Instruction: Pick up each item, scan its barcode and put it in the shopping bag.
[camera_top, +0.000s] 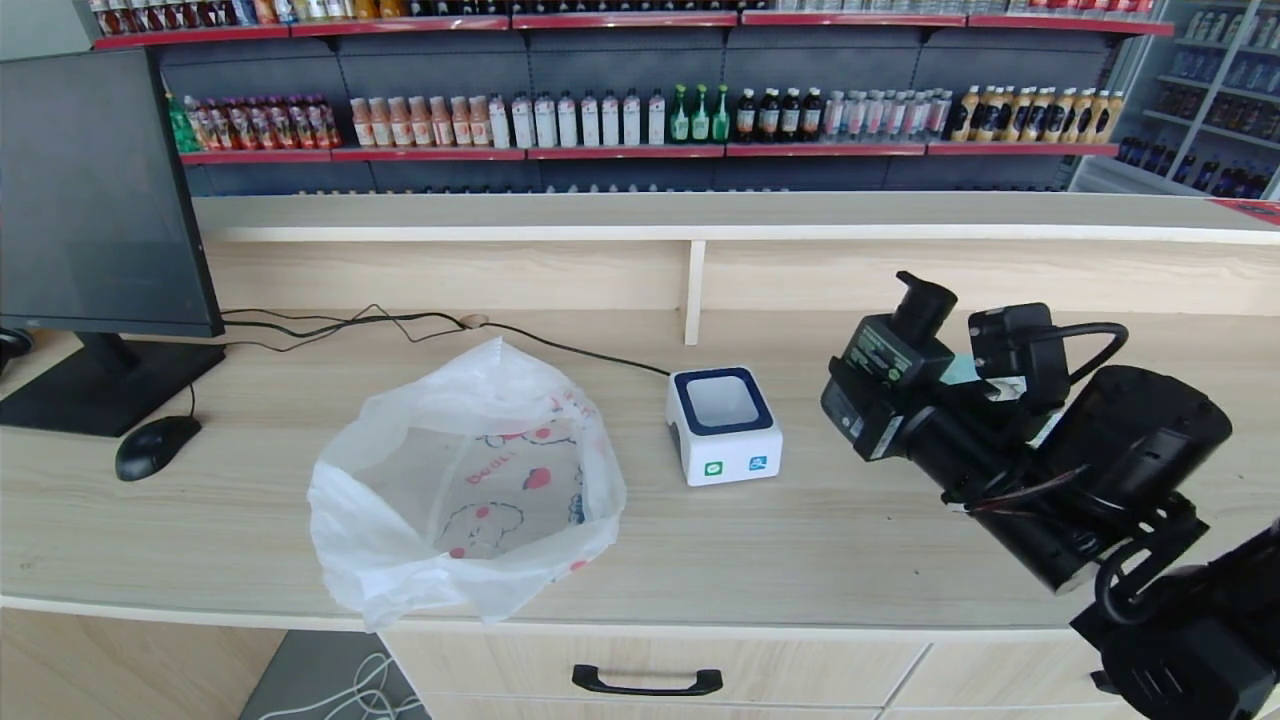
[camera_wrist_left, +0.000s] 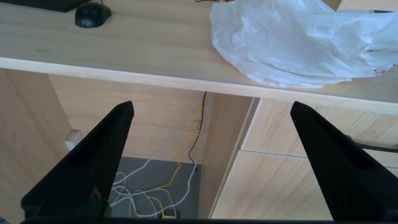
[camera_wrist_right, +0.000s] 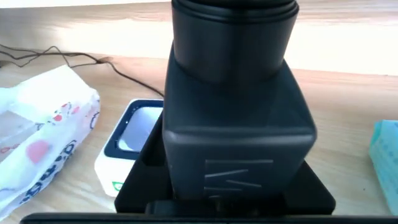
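A black square bottle (camera_top: 885, 375) with a round black cap hangs tilted above the counter, just right of the scanner (camera_top: 723, 424), a white box with a blue-rimmed window. My right gripper (camera_top: 945, 405) is shut on the bottle, which looms large in the right wrist view (camera_wrist_right: 233, 124) with the scanner (camera_wrist_right: 134, 140) beyond it. The white plastic shopping bag (camera_top: 470, 480) stands open left of the scanner, near the counter's front edge. My left gripper (camera_wrist_left: 205, 174) is open and empty, below the counter's front edge with the bag (camera_wrist_left: 298, 40) above it.
A teal item (camera_wrist_right: 385, 162) lies on the counter by the right arm. A monitor (camera_top: 100, 200) and mouse (camera_top: 157, 445) occupy the left end, with cables trailing toward the scanner. A raised ledge (camera_top: 700, 215) bounds the back. Drawers with a black handle (camera_top: 647, 682) sit under the counter.
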